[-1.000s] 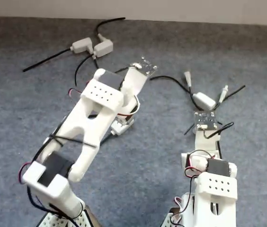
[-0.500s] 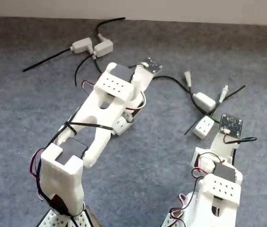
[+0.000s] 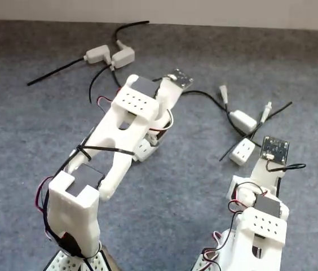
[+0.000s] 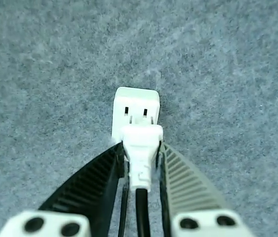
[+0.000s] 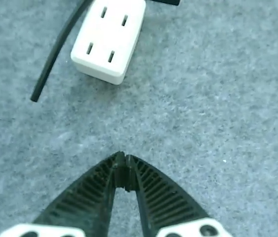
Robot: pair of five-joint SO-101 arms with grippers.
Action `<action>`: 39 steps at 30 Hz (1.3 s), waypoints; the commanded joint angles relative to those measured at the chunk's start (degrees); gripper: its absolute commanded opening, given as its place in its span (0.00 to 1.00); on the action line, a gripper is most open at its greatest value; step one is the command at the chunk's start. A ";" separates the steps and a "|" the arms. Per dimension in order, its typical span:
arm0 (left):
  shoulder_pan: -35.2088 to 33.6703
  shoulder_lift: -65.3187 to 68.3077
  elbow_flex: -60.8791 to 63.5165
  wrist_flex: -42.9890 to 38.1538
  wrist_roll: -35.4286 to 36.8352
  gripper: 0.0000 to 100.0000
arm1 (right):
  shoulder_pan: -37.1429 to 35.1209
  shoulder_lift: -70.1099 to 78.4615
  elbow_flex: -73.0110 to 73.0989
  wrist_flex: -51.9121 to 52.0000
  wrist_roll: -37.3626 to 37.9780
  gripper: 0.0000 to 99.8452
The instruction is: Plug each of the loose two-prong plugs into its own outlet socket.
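Left gripper (image 4: 140, 148) grasps the white two-prong plug (image 4: 142, 140), its front against the outlet socket (image 4: 136, 106), grey carpet (image 4: 227, 74) open around that socket; right gripper (image 5: 125, 168) is clenched empty.

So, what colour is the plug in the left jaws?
The plug is white, its cord black; left wrist view.

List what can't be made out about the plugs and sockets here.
Left wrist view: the plug in the left pincer shows its own prongs; whether they are in the socket is unclear.
High view: the left arm covers most of that socket.
High view: the far pair is too small to tell if joined.
Right wrist view: the picture edge cuts off the second socket.
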 commanded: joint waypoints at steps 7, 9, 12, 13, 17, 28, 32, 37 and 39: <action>-0.04 7.25 -4.62 0.09 -0.18 0.01 | 0.13 -0.48 -0.31 -0.92 -0.70 0.01; -0.48 8.22 -6.02 0.09 -0.18 0.01 | 0.13 -0.48 -0.31 -0.92 -0.70 0.01; -1.19 8.66 -8.22 0.09 -0.18 0.01 | 0.13 -0.48 -0.31 -1.01 -0.70 0.01; -1.27 8.75 -8.92 0.09 -0.18 0.01 | 0.13 -0.48 -0.31 -1.01 -0.70 0.01; -1.54 9.10 -8.13 0.18 -0.18 0.01 | 0.13 -0.48 -0.31 -1.10 -0.70 0.01; -1.54 8.66 -12.79 8.09 -3.34 0.01 | 0.13 -0.48 -0.31 -1.36 -0.70 0.01; -1.63 9.01 -12.97 7.82 -3.43 0.01 | 0.13 -0.48 -0.31 -1.36 -0.70 0.01; -3.38 8.40 -13.14 8.26 -4.31 0.01 | 0.13 -0.48 -0.31 -1.36 -0.70 0.01; -4.00 7.08 -13.05 8.26 -5.54 0.01 | 0.13 -0.48 -0.31 -1.36 -0.70 0.01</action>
